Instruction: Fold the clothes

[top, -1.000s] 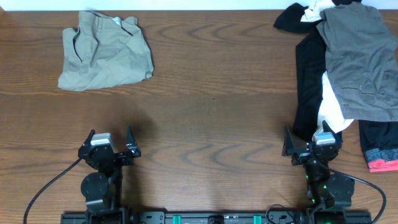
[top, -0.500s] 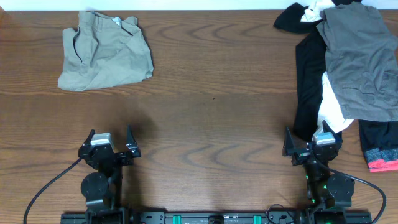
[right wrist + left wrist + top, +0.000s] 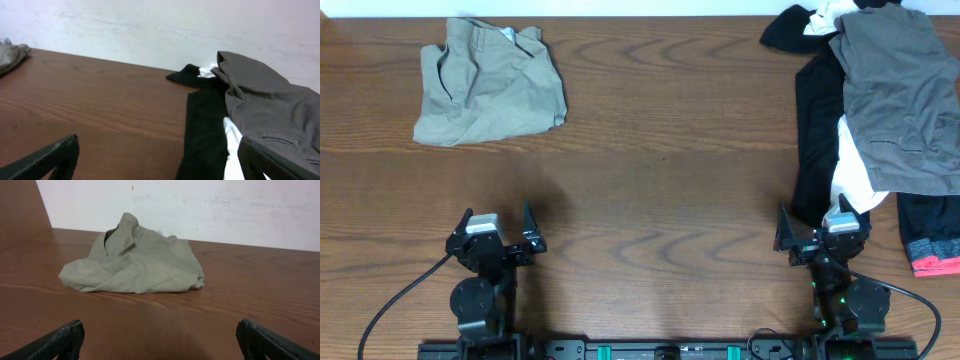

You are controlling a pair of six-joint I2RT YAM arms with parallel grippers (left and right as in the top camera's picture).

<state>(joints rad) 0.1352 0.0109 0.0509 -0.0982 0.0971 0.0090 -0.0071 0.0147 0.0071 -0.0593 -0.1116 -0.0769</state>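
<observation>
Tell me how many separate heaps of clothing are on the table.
2: the khaki garment alone at far left, and a mixed pile at the right edge, possibly continuing out of frame.

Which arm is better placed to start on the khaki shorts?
Left. The khaki shorts lie far left on the table, straight ahead of the open, empty left end effector; the right end effector sits far across, beside the dark clothes pile.

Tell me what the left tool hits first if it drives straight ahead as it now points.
Probably the khaki shorts: they lie bunched dead ahead of the open left tool, with only bare table between. Depth is hard to judge.
</observation>
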